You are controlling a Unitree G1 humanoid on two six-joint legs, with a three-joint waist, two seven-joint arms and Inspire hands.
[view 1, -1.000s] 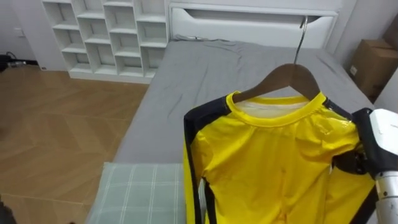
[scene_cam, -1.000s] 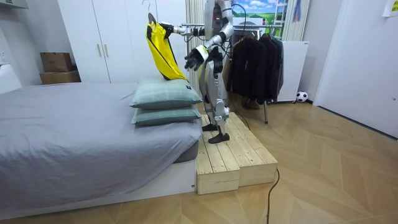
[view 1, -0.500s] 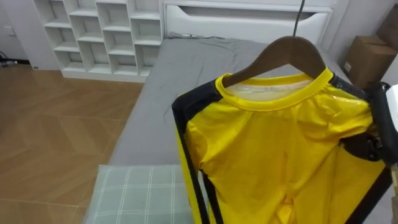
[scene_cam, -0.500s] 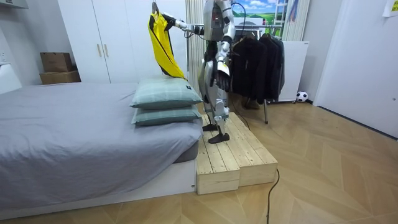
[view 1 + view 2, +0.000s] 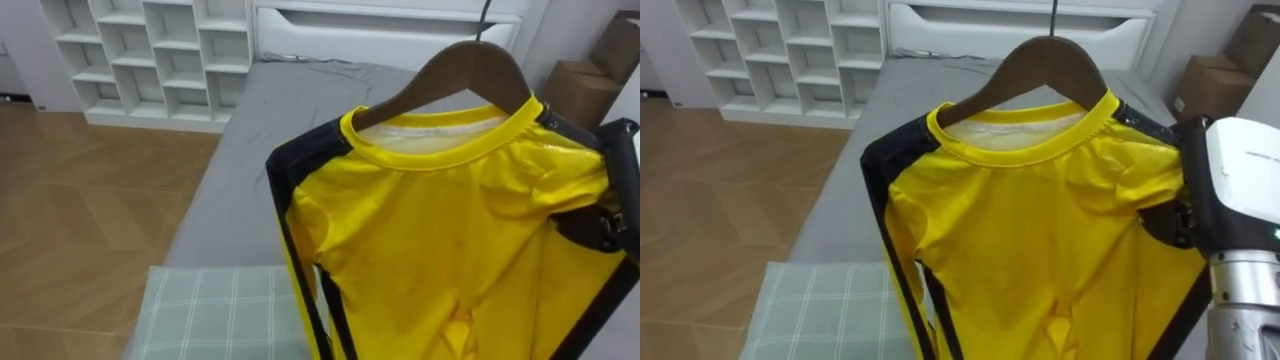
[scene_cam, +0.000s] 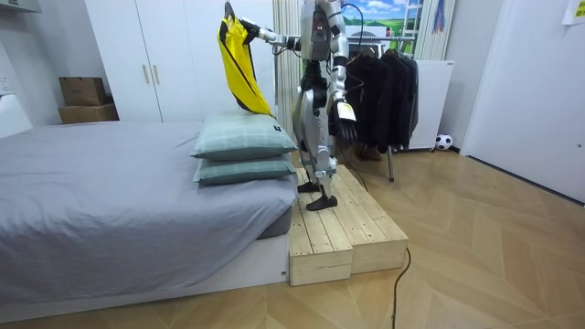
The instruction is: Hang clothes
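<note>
- Right hand (image 5: 1170, 225): its fingers are closed on the shirt's shoulder, gripping it.
- The yellow shirt (image 5: 450, 250) with black trim hangs on a wooden hanger (image 5: 465, 75), its lower end just above the pillows (image 6: 242, 139).
- Left hand (image 6: 345, 114): it hangs by the hip, fingers relaxed and empty.
- The robot stands on a wooden platform (image 6: 343, 228) beside the bed.

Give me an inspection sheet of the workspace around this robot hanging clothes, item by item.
surface: grey bed, two stacked checked pillows at the robot's end.
job's things: yellow shirt on wooden hanger, held up above the pillows.
clutter: nothing seen.
hands: right hand grips the shirt's shoulder; left hand hangs open at its side.
cables: none but the robot's own.
surroundings: white shelf unit, cardboard box, rack of dark clothes.
</note>
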